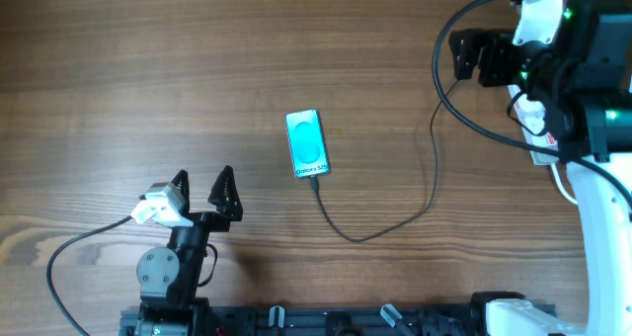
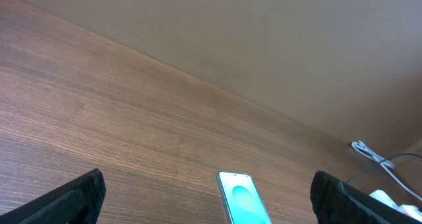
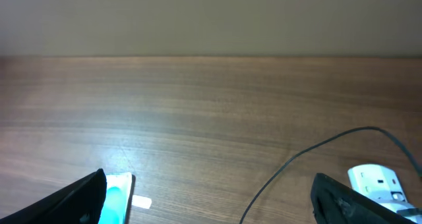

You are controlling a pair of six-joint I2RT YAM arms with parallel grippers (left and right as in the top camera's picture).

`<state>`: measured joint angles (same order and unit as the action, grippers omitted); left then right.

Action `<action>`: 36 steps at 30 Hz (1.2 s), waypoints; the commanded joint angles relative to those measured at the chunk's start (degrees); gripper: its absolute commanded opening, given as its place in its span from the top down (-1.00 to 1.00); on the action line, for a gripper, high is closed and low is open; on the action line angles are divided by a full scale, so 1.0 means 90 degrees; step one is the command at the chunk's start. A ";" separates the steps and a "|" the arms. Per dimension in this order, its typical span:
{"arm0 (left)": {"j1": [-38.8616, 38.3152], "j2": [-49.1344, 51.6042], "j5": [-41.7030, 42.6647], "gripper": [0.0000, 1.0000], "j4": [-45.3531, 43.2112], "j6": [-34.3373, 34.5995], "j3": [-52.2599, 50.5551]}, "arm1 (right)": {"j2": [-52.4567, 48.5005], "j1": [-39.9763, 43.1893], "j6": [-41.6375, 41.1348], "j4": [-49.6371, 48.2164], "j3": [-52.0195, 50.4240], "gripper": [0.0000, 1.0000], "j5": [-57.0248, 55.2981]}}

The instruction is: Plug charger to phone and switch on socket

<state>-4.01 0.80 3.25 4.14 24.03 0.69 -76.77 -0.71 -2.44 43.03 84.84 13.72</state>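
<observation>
Black fingers [image 2: 76, 201] of the left gripper [image 1: 202, 175] fill the bottom corners of the left wrist view. They are spread wide, with only the phone and the bare wooden table [image 1: 148, 79] in view between them. Seen from overhead, that gripper sits near the front edge of the table, left of centre, its two pointed tips released and holding nothing.

Just beyond it and to its right lies the phone [image 1: 307, 143], flat on the wood with its cyan screen lit and facing up and a white band across its near end. It rests around the middle of the table, well apart from both grippers.

The charger [image 1: 435, 168], a thin black cable, meets the phone's near short edge with its tip; whether the plug is fully seated cannot be told. From there the cable loops toward the front edge, bends right, then climbs toward the far right corner.

Farther off, the right gripper [image 1: 456, 57] hangs over the far right part of the table, pointing left, jaws apart and empty. Its wrist view shows its fingers spread, the phone's screen peeking past the left one, and the cable arcing across the wood.

The socket [image 1: 533, 128], a white power strip with a small red mark, lies under the right arm and is mostly hidden by it. A white cable [image 1: 565, 186] curls away from it toward the front.
</observation>
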 commanded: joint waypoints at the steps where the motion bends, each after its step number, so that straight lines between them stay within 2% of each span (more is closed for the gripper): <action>1: 0.0036 -0.0051 -0.0063 -1.00 0.0022 -0.0148 -0.0041 | 0.0056 -0.0022 0.0087 -0.0010 0.0017 -1.00 0.0039; 13: 0.0036 -0.0051 -0.0063 -1.00 0.0022 -0.0148 -0.0041 | 0.0525 -0.0022 0.0104 0.0107 0.0017 -0.99 -0.0107; 20: 0.0036 -0.0051 -0.0063 -1.00 0.0022 -0.0148 -0.0041 | 0.0641 -0.0022 0.0102 0.1447 -0.0141 -1.00 -0.0202; 24: 0.0036 -0.0051 -0.0063 -1.00 0.0022 -0.0148 -0.0041 | 0.0903 -0.0027 0.0104 0.1338 -0.1047 -1.00 -0.0199; 31: 0.0036 -0.0053 -0.0063 -1.00 0.0022 -0.0148 -0.0041 | 0.1698 -0.0593 0.0109 -0.0301 -0.3507 -0.99 -0.0206; 36: 0.0036 -0.0051 -0.0063 -1.00 0.0022 -0.0148 -0.0041 | 0.2317 -0.0850 0.0100 -0.0860 -0.4607 -0.99 -0.0199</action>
<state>-4.01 0.80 3.25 4.14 24.03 0.69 -59.86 -7.44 -2.02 36.93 47.51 12.38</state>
